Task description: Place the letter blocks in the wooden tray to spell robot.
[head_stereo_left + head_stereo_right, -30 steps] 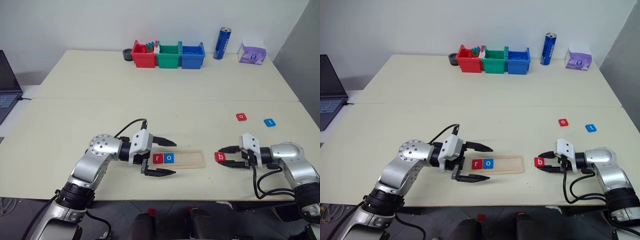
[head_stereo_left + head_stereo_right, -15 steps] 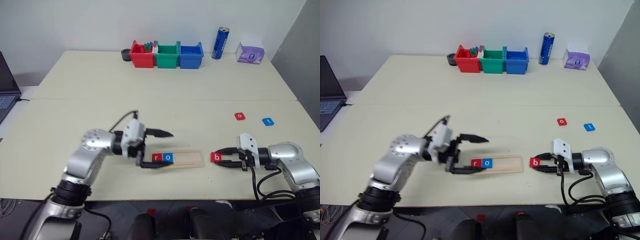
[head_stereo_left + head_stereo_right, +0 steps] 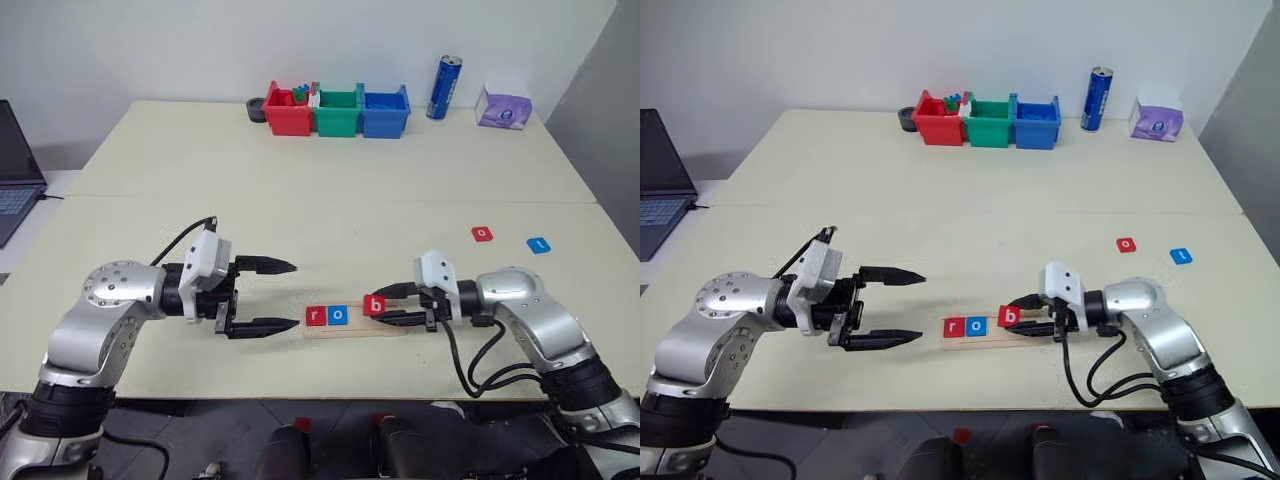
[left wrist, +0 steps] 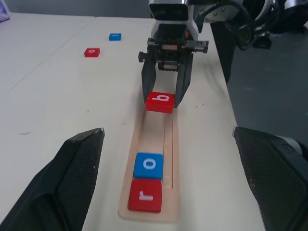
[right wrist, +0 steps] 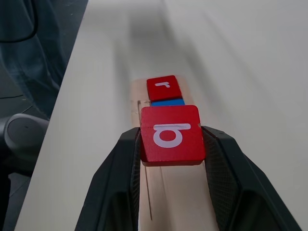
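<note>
The right gripper (image 3: 398,306) has its jaws clamped on the edges of the red b block (image 3: 374,306), holding it letter-up just above the wooden tray (image 3: 352,328), right beside the blue o block (image 3: 338,316). From the right wrist view the b sits square between the 2 fingers and roughly in line with the tray's groove, though whether its underside already touches the wood is hard to tell. The red r block (image 3: 316,317) and the blue o lie touching at the tray's left end, so 2 of the 5 letters are seated and the third slot is the one under the b.

The left gripper (image 3: 268,296) hovers over the bench just off the tray's left end, jaws wide apart and holding nothing.

Out on the right of the bench, well apart from the tray, lie the second red o block (image 3: 482,233) and the blue t block (image 3: 539,244), both untouched.

Risks from here, as I judge them: lowering the b too close to the o could land it on that tile's edge, or nudge the o and r along the groove. The tray looks light and nothing pins it, so a sideways push from the fingers could slide or skew it. Letting go before the tile is flat could leave it tilted on the tray's rim. The b also reads sideways from the right wrist, but so does the r, and its facing already matches the r and o.
</note>
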### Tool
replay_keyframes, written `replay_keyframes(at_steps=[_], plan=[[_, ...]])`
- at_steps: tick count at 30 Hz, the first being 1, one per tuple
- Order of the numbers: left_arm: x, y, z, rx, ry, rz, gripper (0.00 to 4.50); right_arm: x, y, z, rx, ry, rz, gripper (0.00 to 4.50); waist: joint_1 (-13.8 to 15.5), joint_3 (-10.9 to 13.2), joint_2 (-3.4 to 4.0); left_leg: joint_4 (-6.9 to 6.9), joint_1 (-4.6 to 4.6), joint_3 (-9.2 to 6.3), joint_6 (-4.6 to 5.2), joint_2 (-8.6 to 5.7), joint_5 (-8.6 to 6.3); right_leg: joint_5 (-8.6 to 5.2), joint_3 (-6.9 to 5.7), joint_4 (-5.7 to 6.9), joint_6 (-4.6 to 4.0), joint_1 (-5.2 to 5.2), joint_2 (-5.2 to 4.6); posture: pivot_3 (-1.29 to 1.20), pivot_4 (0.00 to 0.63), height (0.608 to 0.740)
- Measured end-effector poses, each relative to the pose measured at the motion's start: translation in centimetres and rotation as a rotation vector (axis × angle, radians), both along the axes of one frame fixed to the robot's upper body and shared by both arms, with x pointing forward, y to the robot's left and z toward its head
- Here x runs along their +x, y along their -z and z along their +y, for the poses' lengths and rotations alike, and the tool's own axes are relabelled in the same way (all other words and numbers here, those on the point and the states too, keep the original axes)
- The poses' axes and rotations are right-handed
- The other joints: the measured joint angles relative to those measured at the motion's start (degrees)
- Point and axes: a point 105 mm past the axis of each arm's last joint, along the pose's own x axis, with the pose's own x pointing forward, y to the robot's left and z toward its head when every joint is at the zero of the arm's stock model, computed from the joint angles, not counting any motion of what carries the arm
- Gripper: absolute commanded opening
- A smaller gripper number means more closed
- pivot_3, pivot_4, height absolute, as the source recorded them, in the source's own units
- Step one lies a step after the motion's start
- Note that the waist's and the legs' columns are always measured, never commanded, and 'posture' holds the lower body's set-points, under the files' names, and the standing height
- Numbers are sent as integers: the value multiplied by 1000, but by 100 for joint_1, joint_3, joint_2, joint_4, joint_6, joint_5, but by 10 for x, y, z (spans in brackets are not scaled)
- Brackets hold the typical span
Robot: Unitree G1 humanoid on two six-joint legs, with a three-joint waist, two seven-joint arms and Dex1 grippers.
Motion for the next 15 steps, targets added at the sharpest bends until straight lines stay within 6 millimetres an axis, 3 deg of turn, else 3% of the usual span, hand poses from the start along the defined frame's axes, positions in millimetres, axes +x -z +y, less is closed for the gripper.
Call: replay_keyframes(at_steps=[5,9,15], plan=[[-1,21,9,65,-4,-25,4500,1,12,4,-41,-11,18,1466,-2,0,0,0,0,3,0,-3,0,0,0,-1,0,-1,0,0,150,740],[1,32,3,51,15,-22,4500,8,22,7,-81,-8,6,1466,-8,0,0,0,0,1,1,-5,0,0,-2,1,0,-1,4,0,150,740],[7,34,0,41,15,-44,4500,17,27,7,-102,6,-10,1466,-22,0,0,0,1,1,1,-3,0,1,-1,2,-1,-2,6,0,150,740]])
